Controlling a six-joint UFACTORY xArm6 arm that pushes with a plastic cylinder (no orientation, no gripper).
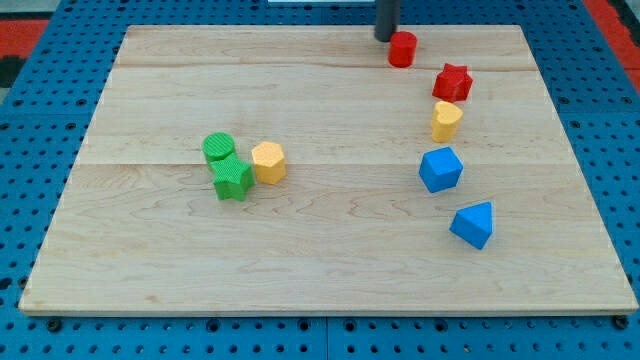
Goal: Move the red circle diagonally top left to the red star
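Camera view: no fingers on this rig, so no spread or pinch state to tell; my tip [385,38] at view's top, just left of red circle [402,49], seemingly touching. Red circle near surface [300,240] top edge, up-left of red star [452,82], small gap between. Judgement: placement appears essentially reached; little or nothing left. Yellow block [446,120] below star.

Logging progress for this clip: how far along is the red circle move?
Nearly done: the red circle block already sits up and left of the red star block, close but apart. In hand: my tip is at the circle's upper-left edge. Left: little beyond confirming the placement on the wooden board.
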